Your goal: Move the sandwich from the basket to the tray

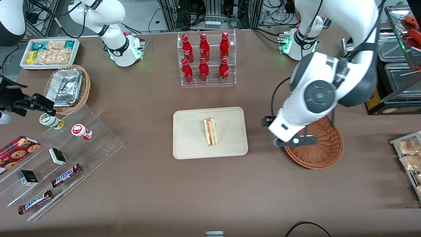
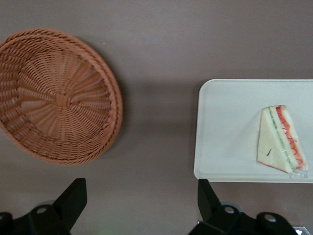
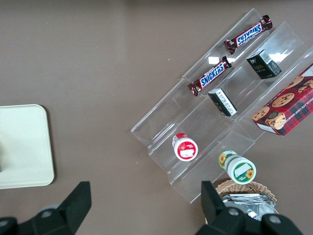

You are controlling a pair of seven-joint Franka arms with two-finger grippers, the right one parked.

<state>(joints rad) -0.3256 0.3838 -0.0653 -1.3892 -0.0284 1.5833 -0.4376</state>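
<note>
Now the tool hangs above the bare table, its fingers spread wide with nothing between them. To one side of it the sandwich lies flat on the tray; to the other sits the basket, holding nothing

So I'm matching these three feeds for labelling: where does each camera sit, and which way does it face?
Front view: high, facing both arms; the gripper hangs over the basket.
Left wrist view: looks down past open fingers at the basket, tray and sandwich.
Right wrist view: looks down past the parked fingers at a snack rack.
Shared: the tray appears in all three.
</note>
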